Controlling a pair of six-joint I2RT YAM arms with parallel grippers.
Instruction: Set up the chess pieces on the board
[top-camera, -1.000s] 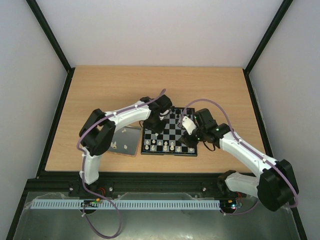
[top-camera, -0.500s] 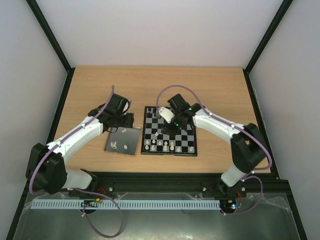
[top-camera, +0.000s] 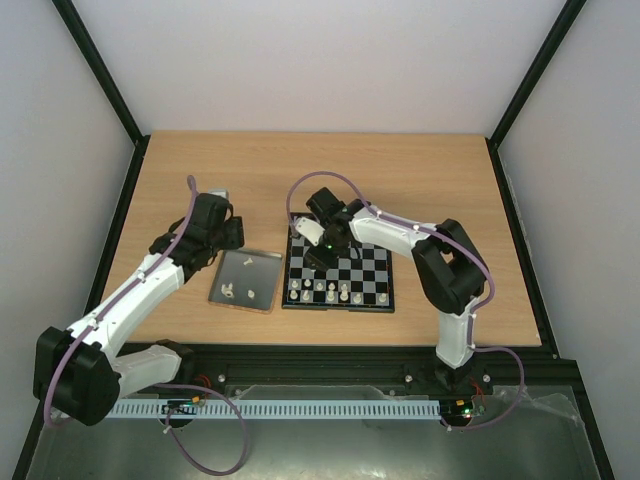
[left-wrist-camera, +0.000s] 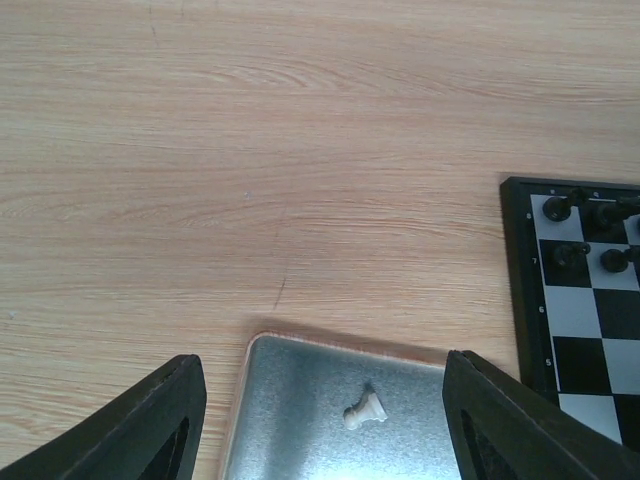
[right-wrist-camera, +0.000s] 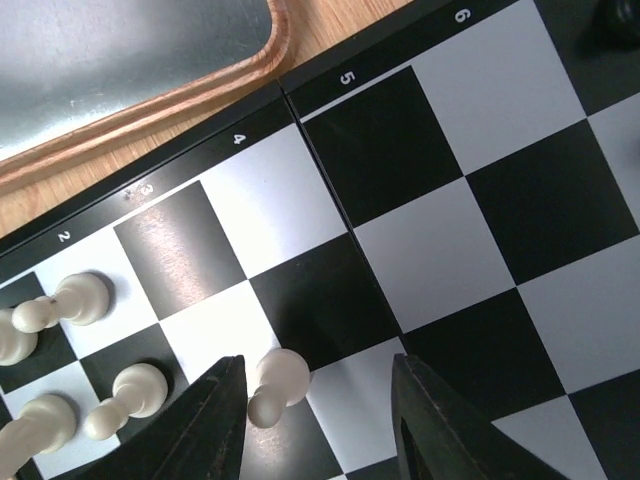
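I see a table (left-wrist-camera: 200, 120) of pale wood with a fine grain, matt and smooth. On it, to the left, the tray (left-wrist-camera: 300, 440) has a dull grey floor that looks like brushed metal, and a tan rim that looks like wood. The board (right-wrist-camera: 480, 200), to the right, is smooth and glossy; its dark squares carry soft reflections. The chess pieces (right-wrist-camera: 275, 385) look like cream plastic with a slight sheen, and the black figures (left-wrist-camera: 557, 207) like shiny plastic. The left gripper (left-wrist-camera: 322, 400) and right gripper (right-wrist-camera: 320, 395) have black fingers (left-wrist-camera: 150, 430) of matt, faintly grainy plastic.
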